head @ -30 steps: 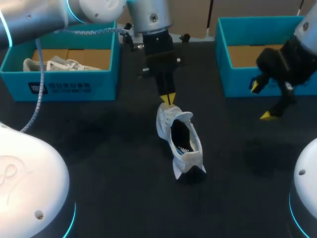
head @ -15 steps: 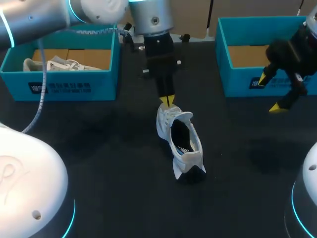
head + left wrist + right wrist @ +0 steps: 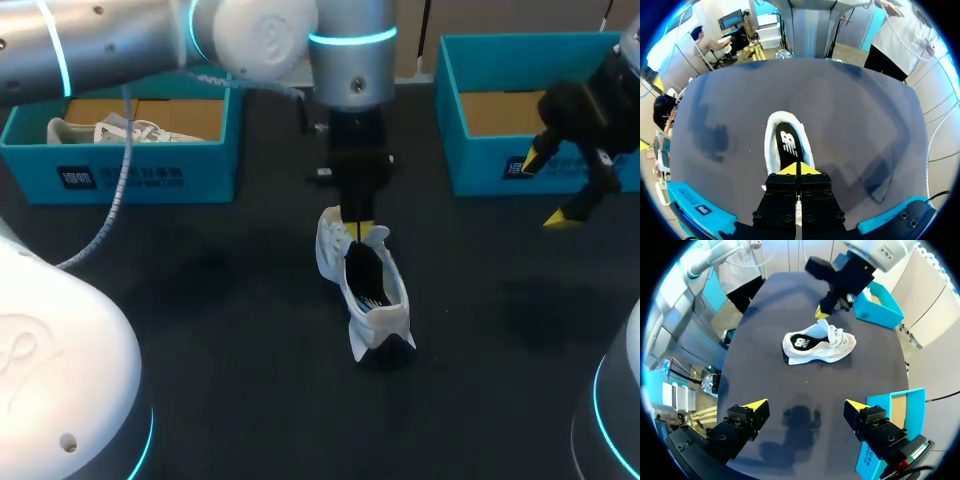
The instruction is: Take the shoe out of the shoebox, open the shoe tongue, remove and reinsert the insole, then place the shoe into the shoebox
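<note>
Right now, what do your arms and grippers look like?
My left arm is silver-grey tubing with white caps, glowing cyan rings and a grey cable alongside. My right arm shows a matching white cap and cyan ring. The left gripper and right gripper are black, blocky, yellow-tipped.

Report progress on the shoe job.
Done: the shoe sits on the table, out of its box. In hand: the left gripper, tips together, is at the tongue. Left: the insole, inside the shoe, out and back; then into the shoebox near the open right gripper.
</note>
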### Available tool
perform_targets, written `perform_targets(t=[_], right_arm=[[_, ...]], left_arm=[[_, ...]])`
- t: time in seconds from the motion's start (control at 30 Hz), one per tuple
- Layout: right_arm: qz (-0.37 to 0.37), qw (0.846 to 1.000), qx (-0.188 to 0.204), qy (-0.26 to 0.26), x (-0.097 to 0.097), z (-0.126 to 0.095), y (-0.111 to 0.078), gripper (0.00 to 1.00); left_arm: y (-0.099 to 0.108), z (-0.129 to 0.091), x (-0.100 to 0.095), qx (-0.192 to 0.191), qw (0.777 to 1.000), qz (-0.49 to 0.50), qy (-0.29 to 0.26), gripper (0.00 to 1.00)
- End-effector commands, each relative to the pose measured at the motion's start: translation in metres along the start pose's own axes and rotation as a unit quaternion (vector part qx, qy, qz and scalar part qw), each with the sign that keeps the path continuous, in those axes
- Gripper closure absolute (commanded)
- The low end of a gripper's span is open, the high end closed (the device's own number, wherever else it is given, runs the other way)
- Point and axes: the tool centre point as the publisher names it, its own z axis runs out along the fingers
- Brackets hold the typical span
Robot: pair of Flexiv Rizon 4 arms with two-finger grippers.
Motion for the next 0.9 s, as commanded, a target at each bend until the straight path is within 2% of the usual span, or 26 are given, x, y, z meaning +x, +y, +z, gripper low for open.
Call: perform_targets(t=[0.03, 0.23, 0.47, 0.63, 0.77, 0.9], right_arm=[[0.0, 1.0, 0.001, 0.0, 0.0, 0.001, 0.0, 0.0], [0.0, 1.0, 0.001, 0.0, 0.0, 0.001, 0.0, 0.0], [0.0, 1.0, 0.001, 0.0, 0.0, 0.001, 0.0, 0.0], [0.0, 1.0, 0.001, 0.0, 0.0, 0.001, 0.0, 0.0], [0.0, 1.0, 0.001, 0.0, 0.0, 0.001, 0.0, 0.0], [0.0, 1.0, 0.001, 0.0, 0.0, 0.001, 0.0, 0.0]], left_arm=[[-0.006, 0.021, -0.01, -0.018, 1.0, -0.003, 0.006, 1.0], [-0.009, 0.04, -0.014, -0.029, 1.0, -0.005, 0.002, 1.0], [-0.012, 0.065, -0.011, -0.039, 0.999, -0.002, 0.024, 1.0], [-0.008, 0.083, -0.012, -0.043, 0.999, -0.001, 0.032, 1.0], [-0.003, 0.09, -0.018, -0.063, 0.997, 0.006, 0.037, 1.0], [0.005, 0.096, -0.016, -0.084, 0.995, 0.005, 0.048, 1.0]])
